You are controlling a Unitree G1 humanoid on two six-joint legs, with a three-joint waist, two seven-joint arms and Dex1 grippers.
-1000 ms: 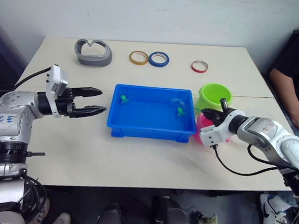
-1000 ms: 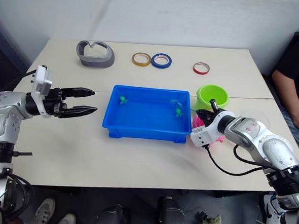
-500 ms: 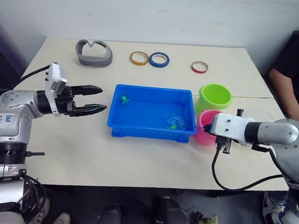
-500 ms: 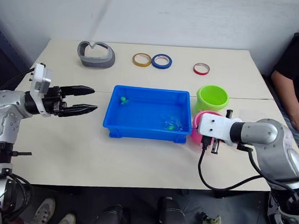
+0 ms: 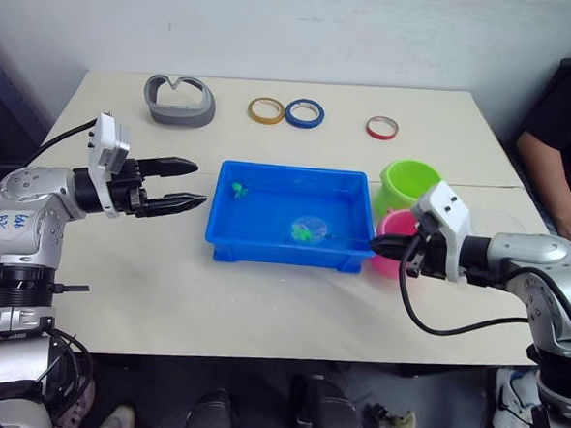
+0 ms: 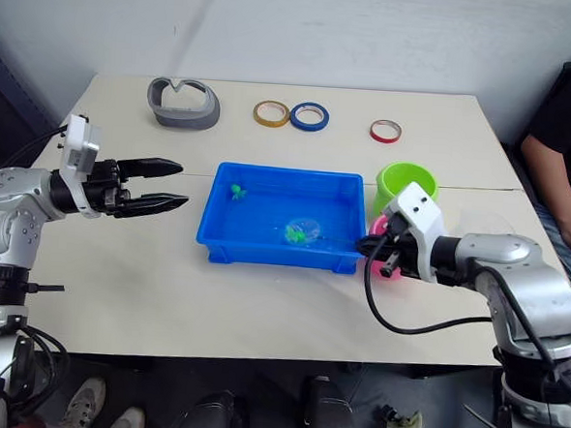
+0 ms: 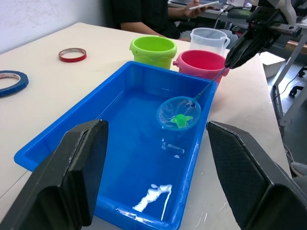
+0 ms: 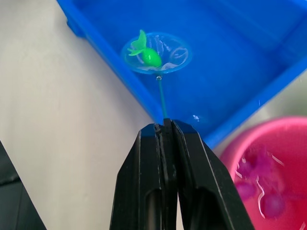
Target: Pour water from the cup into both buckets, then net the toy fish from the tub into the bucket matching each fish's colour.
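The right gripper [image 8: 165, 128], fingers pinching the net's handle, has now scooped a green fish [image 8: 147, 56] in the net [image 7: 178, 112] over the blue tub [image 5: 228, 235], so it is bound next for the green bucket [image 5: 410, 183], while the left gripper [image 5: 178, 184] hovers with fingers spread.

The only writing anywhere is a few blue handwritten marks on the white shell of the robot's left arm [image 5: 13, 222], and they are too small and scrawled to make out. The blue tub [image 5: 264, 242], the green bucket [image 5: 409, 184], the pink bucket [image 5: 398, 231] and the clear cup [image 7: 207, 40] carry no label or brand that can be read. The tape rolls [image 5: 285, 111] at the far side of the table show no legible print either.
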